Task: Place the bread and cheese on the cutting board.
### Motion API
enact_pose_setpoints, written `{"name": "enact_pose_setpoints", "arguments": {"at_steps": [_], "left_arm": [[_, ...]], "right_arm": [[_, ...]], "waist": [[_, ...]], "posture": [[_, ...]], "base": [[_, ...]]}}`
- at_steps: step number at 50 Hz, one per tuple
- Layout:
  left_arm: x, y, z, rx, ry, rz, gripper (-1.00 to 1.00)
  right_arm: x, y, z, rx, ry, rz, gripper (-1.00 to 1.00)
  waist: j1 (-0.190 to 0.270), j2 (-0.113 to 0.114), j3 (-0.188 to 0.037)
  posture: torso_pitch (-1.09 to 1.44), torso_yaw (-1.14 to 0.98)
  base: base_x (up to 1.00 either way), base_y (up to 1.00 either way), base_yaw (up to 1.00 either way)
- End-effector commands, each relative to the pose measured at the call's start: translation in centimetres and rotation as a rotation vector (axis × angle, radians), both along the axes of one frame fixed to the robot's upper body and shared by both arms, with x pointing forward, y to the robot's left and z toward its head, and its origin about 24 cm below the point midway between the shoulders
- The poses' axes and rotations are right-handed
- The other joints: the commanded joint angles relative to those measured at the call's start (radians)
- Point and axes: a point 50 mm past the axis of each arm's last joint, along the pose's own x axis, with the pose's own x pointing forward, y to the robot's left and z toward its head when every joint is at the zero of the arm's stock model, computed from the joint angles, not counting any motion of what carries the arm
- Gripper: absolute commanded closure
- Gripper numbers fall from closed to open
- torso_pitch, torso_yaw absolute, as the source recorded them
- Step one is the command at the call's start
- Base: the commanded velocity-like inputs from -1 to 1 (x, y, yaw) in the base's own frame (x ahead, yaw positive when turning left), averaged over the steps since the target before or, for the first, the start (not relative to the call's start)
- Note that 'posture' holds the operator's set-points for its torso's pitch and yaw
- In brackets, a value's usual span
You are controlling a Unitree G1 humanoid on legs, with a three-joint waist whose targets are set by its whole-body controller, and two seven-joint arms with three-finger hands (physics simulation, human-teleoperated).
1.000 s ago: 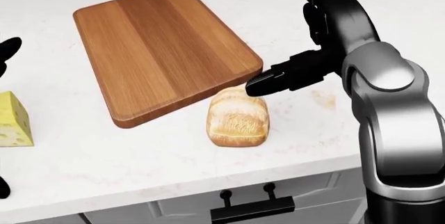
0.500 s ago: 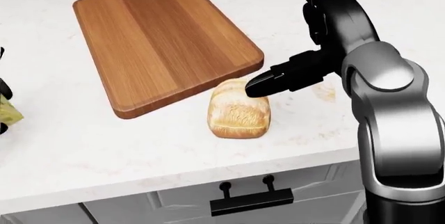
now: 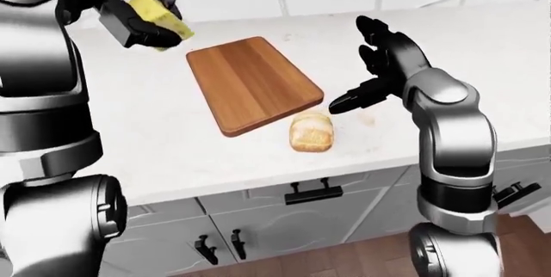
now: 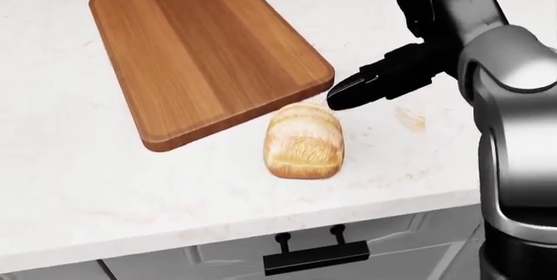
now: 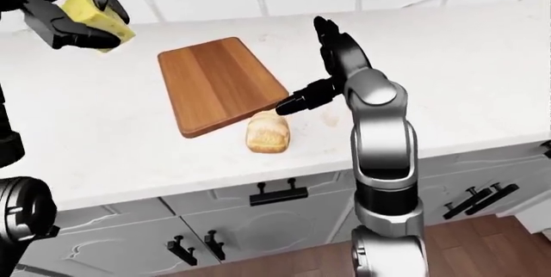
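Left-eye view: left hand (image 3: 142, 14) grips the cheese (image 3: 161, 17), lifted above the counter (image 3: 172, 141) left of the cutting board (image 3: 251, 83). Board bare. Bread (image 4: 302, 141) lies on the counter just off the board's near right corner — not on it. Right hand (image 4: 409, 52) spread open, one fingertip (image 4: 344, 96) close above the bread's far right end.

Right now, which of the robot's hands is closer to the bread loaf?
Right. The right hand hovers open just above the bread, while the left hand holds the cheese far up-left.
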Motion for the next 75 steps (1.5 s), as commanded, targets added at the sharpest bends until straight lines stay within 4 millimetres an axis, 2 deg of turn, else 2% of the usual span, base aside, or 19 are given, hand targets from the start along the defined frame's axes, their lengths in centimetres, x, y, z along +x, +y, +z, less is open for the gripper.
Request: {"name": "enact_pose_setpoints", "arguments": {"at_steps": [1,4,8,14,21,26,36,48,54,55,56,66,70,72,75], "left_arm": [[-1.2,-0.4,2.6,0.024,-0.088,0.004,1.00],[-1.1,-1.3,4.6,0.014,-0.113,0.000,0.99],[-0.9,-2.3,5.9,-0.003,-0.133,-0.012,0.99],[-0.9,-3.4,6.5,-0.013,-0.147,-0.026,1.00],[-0.7,-3.8,6.3,-0.024,-0.143,-0.030,0.99],[-0.5,-4.0,6.0,-0.028,-0.139,-0.034,0.99],[-0.4,-4.0,5.3,-0.036,-0.124,-0.037,1.00],[-0.4,-4.2,5.1,-0.041,-0.125,-0.043,1.00],[-0.4,-4.1,5.1,-0.045,-0.122,-0.042,1.00],[-0.4,-4.1,5.1,-0.042,-0.122,-0.044,1.00],[-0.4,-4.1,5.2,-0.046,-0.124,-0.042,1.00],[-0.6,-3.8,5.1,-0.053,-0.133,-0.037,1.00],[-0.5,-3.7,4.9,-0.055,-0.132,-0.038,1.00],[-0.5,-3.7,4.7,-0.056,-0.131,-0.037,1.00],[-0.5,-3.7,4.9,-0.061,-0.132,-0.036,1.00]], "right_arm": [[-0.6,-0.1,1.7,-0.024,-0.078,0.005,-1.00],[-1.0,0.2,1.7,-0.039,-0.065,0.037,-1.00],[-1.8,-0.1,2.2,-0.089,-0.046,0.064,-1.00],[-4.1,0.1,2.6,-0.197,-0.033,0.124,-1.00],[-5.9,0.4,0.3,-0.210,0.032,0.172,-1.00],[-6.8,1.6,-1.0,-0.244,0.055,0.216,-1.00],[-6.7,3.3,-2.8,-0.227,0.083,0.250,-1.00],[-6.5,4.7,-3.2,-0.208,0.075,0.268,-1.00],[-6.5,4.6,-3.5,-0.211,0.077,0.269,-1.00],[-6.5,4.5,-3.5,-0.210,0.075,0.266,-0.86],[-6.5,4.5,-3.6,-0.211,0.077,0.266,-0.99],[-6.6,4.5,-4.2,-0.210,0.084,0.268,-1.00],[-6.5,4.6,-4.2,-0.216,0.084,0.269,-0.62],[-6.5,4.6,-4.2,-0.215,0.084,0.269,-0.68],[-6.5,4.6,-3.8,-0.215,0.081,0.268,-0.65]], "waist": [[0.001,0.002,-0.035],[0.002,-0.003,-0.030],[0.000,-0.012,-0.028],[0.002,-0.014,-0.020],[-0.001,-0.018,-0.018],[-0.002,-0.014,-0.019],[-0.008,-0.003,-0.021],[-0.010,0.006,-0.025],[-0.011,0.009,-0.025],[-0.010,0.009,-0.025],[-0.010,0.009,-0.026],[-0.012,0.010,-0.027],[-0.013,0.011,-0.028],[-0.013,0.011,-0.028],[-0.013,0.011,-0.028]], "posture": [[0.00,0.00],[0.00,0.00],[0.00,0.00],[0.00,0.00],[0.00,0.00],[0.00,0.00],[0.00,0.00],[0.00,0.00],[0.00,0.00],[0.00,0.00],[0.00,0.00],[0.00,0.00],[0.00,0.00],[0.00,0.00],[0.00,0.00]], "base": [[0.00,0.00,0.00],[0.00,0.00,0.00],[0.00,0.00,0.00],[0.00,0.00,0.00],[0.00,0.00,0.00],[0.00,0.00,0.00],[0.00,0.00,0.00],[0.00,0.00,0.00],[0.00,0.00,0.00],[0.00,0.00,0.00],[0.00,0.00,0.00],[0.00,0.00,0.00],[0.00,0.00,0.00],[0.00,0.00,0.00],[0.00,0.00,0.00]]}}
